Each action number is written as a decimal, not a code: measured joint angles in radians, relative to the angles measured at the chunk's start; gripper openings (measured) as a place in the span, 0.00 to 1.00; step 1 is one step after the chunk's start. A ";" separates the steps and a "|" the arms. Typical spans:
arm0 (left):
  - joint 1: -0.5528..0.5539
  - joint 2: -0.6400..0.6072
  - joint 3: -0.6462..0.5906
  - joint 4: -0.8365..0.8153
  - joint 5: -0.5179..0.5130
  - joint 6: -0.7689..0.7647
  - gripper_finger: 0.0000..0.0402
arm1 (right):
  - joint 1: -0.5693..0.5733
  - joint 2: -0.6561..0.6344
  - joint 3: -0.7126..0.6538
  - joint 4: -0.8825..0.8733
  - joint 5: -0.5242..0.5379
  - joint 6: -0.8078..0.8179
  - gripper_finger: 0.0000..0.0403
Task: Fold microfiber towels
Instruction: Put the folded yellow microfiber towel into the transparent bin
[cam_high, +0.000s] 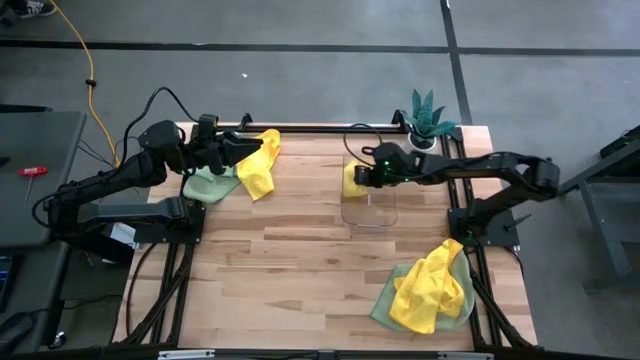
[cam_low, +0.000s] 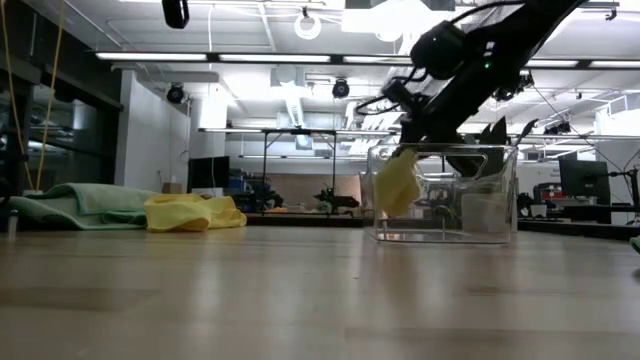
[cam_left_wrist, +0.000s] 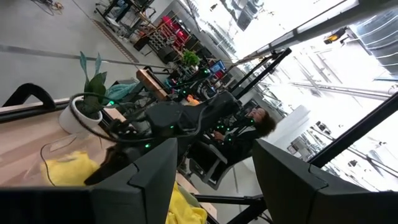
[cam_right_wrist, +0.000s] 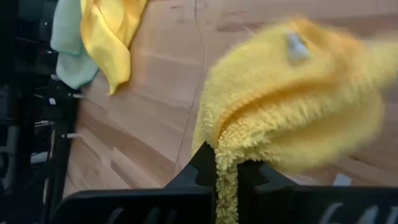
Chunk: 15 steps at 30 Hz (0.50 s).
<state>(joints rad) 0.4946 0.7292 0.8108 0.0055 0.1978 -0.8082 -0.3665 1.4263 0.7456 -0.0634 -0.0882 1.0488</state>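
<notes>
My right gripper (cam_high: 368, 177) is shut on a folded yellow microfiber towel (cam_high: 352, 180). In the low view this towel (cam_low: 397, 183) hangs in the left part of a clear plastic bin (cam_low: 470, 215), below the rim. My left gripper (cam_high: 238, 150) stands open and level above a yellow towel (cam_high: 262, 163) and a sage green one (cam_high: 210, 184) at the table's far left; nothing is between its fingers (cam_left_wrist: 155, 180). A heap of yellow and green towels (cam_high: 430, 292) lies at the near right. My right gripper pinches a thin bit of the yellow towel (cam_right_wrist: 225, 163) between its two fingers. The fingers slant down from the table's right side. The towel bulges out past the fingertips and hangs below them, its lower end (cam_low: 398, 208) clear of the bin's floor.
A small potted plant (cam_high: 428, 120) stands at the far right corner behind the right arm. The clear bin (cam_high: 385, 215) sits mid-table, toward the far side. Bare wood (cam_high: 290, 270) stretches across the near middle and left.
</notes>
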 joint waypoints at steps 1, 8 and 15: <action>0.000 0.000 0.000 0.000 0.000 0.000 0.49 | -0.002 0.015 0.000 0.007 0.000 -0.001 0.00; 0.000 0.000 0.000 0.000 0.000 -0.001 0.49 | -0.014 0.069 0.000 0.022 0.008 -0.027 0.00; 0.000 0.000 0.000 0.000 0.000 -0.004 0.49 | -0.013 0.066 0.000 0.029 0.025 -0.035 0.02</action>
<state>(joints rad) 0.4950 0.7292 0.8108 0.0054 0.1978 -0.8120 -0.3798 1.4925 0.7452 -0.0346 -0.0631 1.0140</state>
